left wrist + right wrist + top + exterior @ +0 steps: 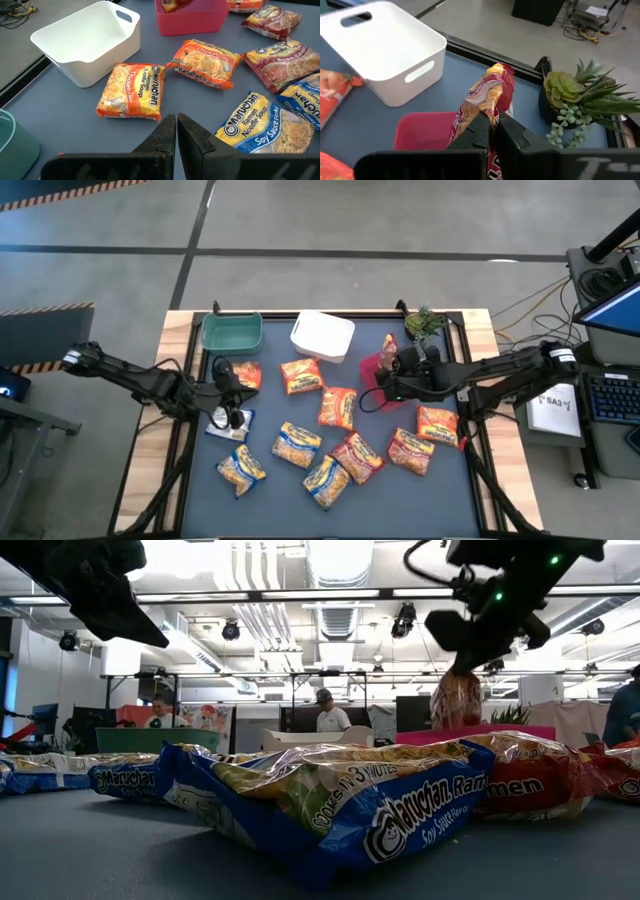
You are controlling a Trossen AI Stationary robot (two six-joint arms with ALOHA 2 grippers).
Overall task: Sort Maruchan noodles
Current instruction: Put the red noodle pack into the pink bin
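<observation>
— Dark blue matting covers the table [200, 490] seen from above; what lies on it?

— About a dozen flat crinkly Maruchan noodle packets [297, 445], mostly orange-yellow, scattered across the middle and near side, their long axes turned every which way. A green plastic bin [231, 332], a white plastic bin [322, 336] and a red plastic bin [372, 368] stand along the far edge, with a small potted succulent [424, 323] at the far right corner.

— And the arms in that view?

— The right gripper [392, 366] sits over the red bin, pinched on a red-and-yellow packet [389, 346] that stands on end. The left gripper [226, 385] hovers near the green bin, just beside an orange packet [247, 375], fingers together and holding nothing.

— From table height?

— A blue soy sauce packet [340, 805] lies flat closest to the camera, long axis running across the picture. Behind it the held packet [457, 698] hangs upright from the right gripper [462, 658], above the red bin's rim [480, 732]. People stand in the room beyond.

— The left wrist camera?

— Its fingers [162, 142] are pressed shut, empty. Just ahead lies an orange chicken packet [134, 91] touching the white bin [85, 47], long axis pointing away from the gripper; another orange one [205, 62] lies crosswise nearer the red bin [192, 20].

— The right wrist camera?

— Closed fingers [477, 131] clamp the red-and-yellow packet [490, 97], which rises straight out from between them, over the red bin [422, 130], with the white bin [385, 47] and succulent [580, 95] beyond.
</observation>
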